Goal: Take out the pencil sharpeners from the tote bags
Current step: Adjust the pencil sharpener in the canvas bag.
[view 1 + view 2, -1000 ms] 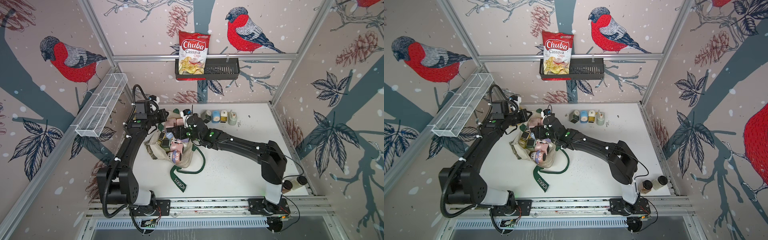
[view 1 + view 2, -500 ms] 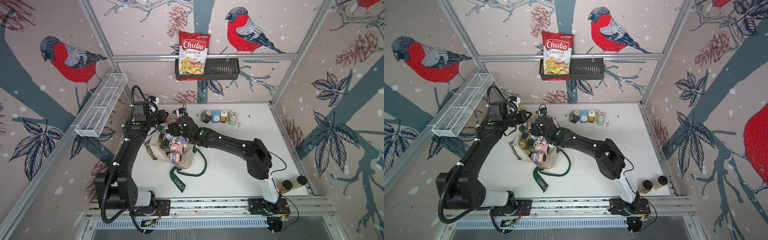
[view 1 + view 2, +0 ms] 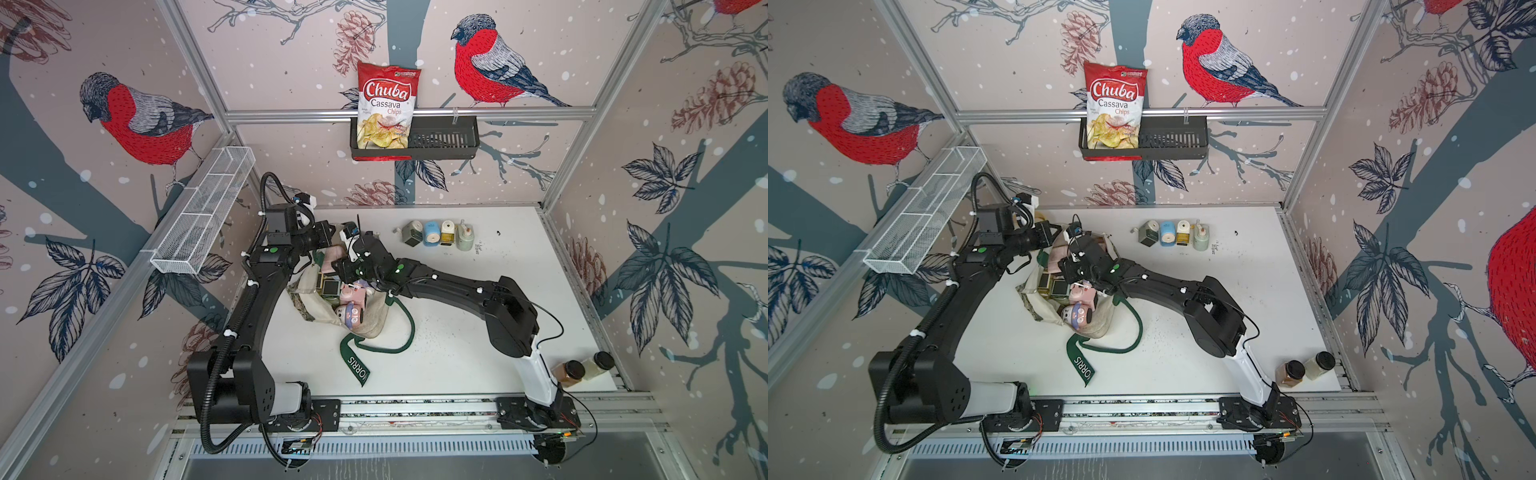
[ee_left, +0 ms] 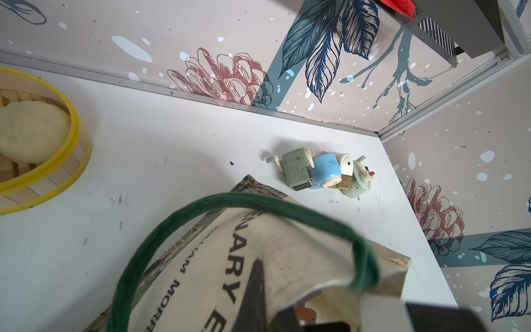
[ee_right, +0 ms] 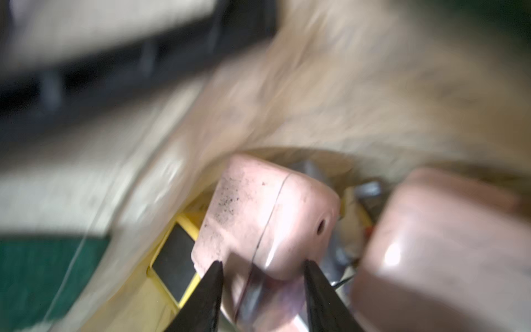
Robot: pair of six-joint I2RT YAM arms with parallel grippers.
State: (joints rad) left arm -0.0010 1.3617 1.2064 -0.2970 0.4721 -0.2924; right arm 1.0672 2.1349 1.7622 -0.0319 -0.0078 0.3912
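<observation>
Four sharpeners (image 3: 438, 236) stand side by side in a row across the far part of the counter (image 3: 478, 332). Their round fronts face the near edge. Many more sit in the tote (image 3: 374, 328). It lies slumped left of the middle with its mouth up, and one green strap (image 3: 356, 368) trails toward the near edge. The left hand (image 3: 331, 240) is closed on the tote's far rim and holds the cloth up. The right hand (image 5: 263, 266) reaches into the mouth. Both top views hide its tips under the arm. The right wrist view is blurry, but the two fingers (image 5: 211, 287) look open around a pink sharpener (image 5: 267, 212). Its long side points away from the hand. Only the left wrist view shows a yellow-rimmed basket (image 4: 76, 135) on the counter.
</observation>
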